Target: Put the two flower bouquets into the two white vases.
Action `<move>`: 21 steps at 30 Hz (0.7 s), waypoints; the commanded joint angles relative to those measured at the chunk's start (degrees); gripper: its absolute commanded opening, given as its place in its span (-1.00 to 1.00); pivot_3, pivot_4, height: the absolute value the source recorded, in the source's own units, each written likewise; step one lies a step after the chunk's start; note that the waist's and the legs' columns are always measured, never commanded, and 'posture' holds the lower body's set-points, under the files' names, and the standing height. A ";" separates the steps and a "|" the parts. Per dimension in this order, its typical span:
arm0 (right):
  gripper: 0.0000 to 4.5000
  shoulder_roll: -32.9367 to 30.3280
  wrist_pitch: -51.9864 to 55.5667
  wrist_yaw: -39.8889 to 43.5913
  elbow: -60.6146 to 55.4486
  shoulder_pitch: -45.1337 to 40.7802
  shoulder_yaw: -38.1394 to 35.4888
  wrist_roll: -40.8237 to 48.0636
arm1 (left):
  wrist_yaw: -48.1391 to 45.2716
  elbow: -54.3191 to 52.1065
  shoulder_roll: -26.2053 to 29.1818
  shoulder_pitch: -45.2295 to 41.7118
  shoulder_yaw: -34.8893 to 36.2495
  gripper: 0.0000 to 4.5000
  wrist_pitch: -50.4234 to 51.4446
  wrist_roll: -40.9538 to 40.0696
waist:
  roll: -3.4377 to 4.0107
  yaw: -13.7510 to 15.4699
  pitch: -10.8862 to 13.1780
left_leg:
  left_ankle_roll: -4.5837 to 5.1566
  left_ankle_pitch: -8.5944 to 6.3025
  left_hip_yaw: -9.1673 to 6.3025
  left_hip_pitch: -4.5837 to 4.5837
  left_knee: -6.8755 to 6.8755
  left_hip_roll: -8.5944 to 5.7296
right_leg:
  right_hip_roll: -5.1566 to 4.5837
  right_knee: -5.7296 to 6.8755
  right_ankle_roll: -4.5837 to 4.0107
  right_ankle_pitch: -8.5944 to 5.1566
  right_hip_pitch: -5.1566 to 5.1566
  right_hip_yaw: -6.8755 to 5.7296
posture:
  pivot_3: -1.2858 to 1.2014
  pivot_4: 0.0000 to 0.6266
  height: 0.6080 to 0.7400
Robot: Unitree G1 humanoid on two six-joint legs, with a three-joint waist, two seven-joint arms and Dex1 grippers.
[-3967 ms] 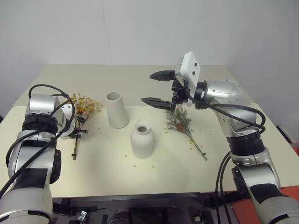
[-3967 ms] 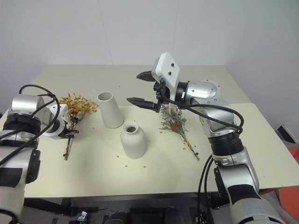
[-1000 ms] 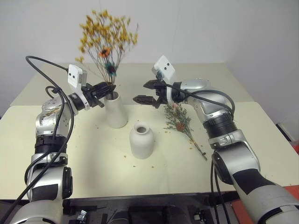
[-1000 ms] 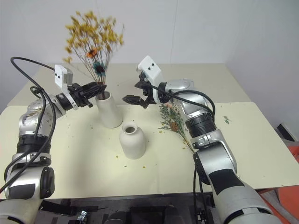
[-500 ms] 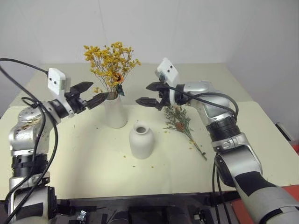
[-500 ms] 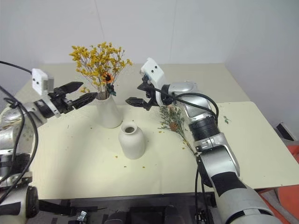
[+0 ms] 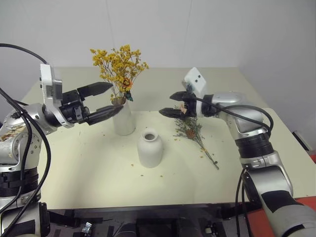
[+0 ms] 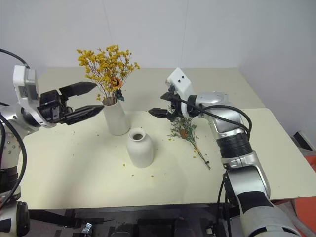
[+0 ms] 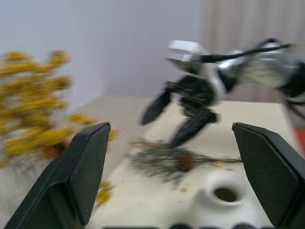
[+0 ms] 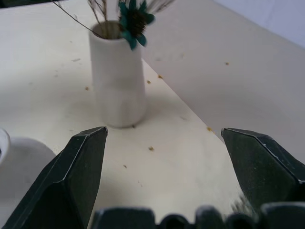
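Step in hand: half the job looks done; the yellow bunch (image 7: 118,66) stands in the tall vase (image 7: 123,117). Next, as I judge it, is picking up the green bunch (image 7: 190,129) for the round vase (image 7: 149,148).

My left gripper (image 7: 102,100): released, fingers spread wide, nothing between them, hanging just off the tall vase at its 9 o'clock.

My right gripper (image 7: 173,103): also released, fingers wide apart and empty, hovering above the table (image 7: 89,168).

Green bunch: flat on the table at about 3 o'clock from the round vase, leafy head toward the far side, thin stem trailing toward the near right. Its head lies just below my right gripper, toward 5 o'clock from the fingertips; apart, not touching.

Round vase: empty, narrow mouth up, at 5 o'clock from the tall vase and well clear of both grippers.

How to do it well: I would come down on the stems just below the leafy head, where they are bundled, not on the brittle tips. Close gently; dried sprigs likely shed and snap. Lift high enough for the stem end to clear the narrow neck, then tip the bunch upright before lowering.

Risk: the neck is tight, so a skewed stem could catch the rim and tip the vase.
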 commanded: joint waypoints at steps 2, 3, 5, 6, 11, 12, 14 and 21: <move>1.00 -3.73 2.04 -0.19 -5.16 1.16 -3.54 1.51 | -1.35 -0.22 -2.11 -5.13 -4.24 0.98 0.94 -1.32 | 0.00 0.08 0.00 | 0.00 0.00 0.00 0.00 0.00 0.00 | 0.00 -0.01 0.01 0.00 0.00 0.00 | 0.03 -0.52 1.00; 1.00 -4.62 2.51 0.00 -5.58 1.68 -3.72 1.55 | 0.01 1.00 -3.34 -7.26 -5.57 0.98 2.03 -0.96 | 0.00 0.19 0.00 | 0.00 0.00 0.00 0.00 0.00 0.00 | 0.00 -0.01 0.01 0.00 0.00 0.00 | 0.03 -0.52 1.00; 1.00 -6.70 3.94 0.52 -6.36 2.89 -3.88 1.65 | 2.08 3.12 -4.53 -11.88 -10.19 0.98 4.90 2.23 | -0.02 0.51 -0.01 | 0.02 0.01 -0.01 -0.01 0.07 -0.01 | 0.00 0.03 0.02 -0.01 0.03 -0.02 | 0.03 -0.52 1.00; 1.00 -7.77 4.72 0.73 -6.46 3.38 -3.71 1.57 | 2.04 4.01 -4.86 -13.74 -12.36 0.98 5.87 3.53 | -0.02 0.43 -0.01 | 0.02 0.01 -0.02 0.01 0.10 -0.01 | 0.01 0.01 0.05 -0.03 0.06 -0.01 | 0.03 -0.52 1.00; 1.00 -11.76 8.84 0.49 -6.35 4.88 -1.99 0.59 | -0.16 8.83 -6.44 -20.97 -20.68 0.98 9.17 8.10 | -0.01 -0.16 0.00 | 0.03 0.01 0.00 -0.01 0.11 -0.05 | 0.00 -0.05 0.07 -0.04 0.08 0.05 | 0.03 -0.52 1.00; 1.00 -12.37 10.59 0.18 -5.79 4.93 -1.56 0.38 | -2.43 10.26 -6.83 -22.20 -22.54 0.98 9.19 8.84 | -0.01 -0.33 0.00 | 0.03 0.01 0.00 -0.01 0.10 -0.05 | 0.01 -0.04 0.07 -0.04 0.07 0.06 | 0.03 -0.52 1.00; 1.00 -13.15 12.75 -0.08 -4.96 4.99 -0.91 0.17 | -5.97 12.42 -7.19 -23.98 -25.35 0.98 9.12 10.17 | -0.01 -0.44 0.00 | 0.03 0.01 0.00 0.00 0.10 -0.04 | 0.05 0.00 0.08 -0.05 0.05 0.09 | 0.03 -0.52 1.00; 1.00 -17.73 17.65 3.66 -2.53 4.32 9.06 -3.77 | -11.54 15.92 -7.70 -28.07 -32.02 0.98 8.00 16.77 | 0.01 -0.28 0.01 | 0.04 0.01 0.01 0.02 0.11 -0.03 | 0.06 0.04 0.35 -0.27 0.02 0.14 | 0.03 -0.52 1.00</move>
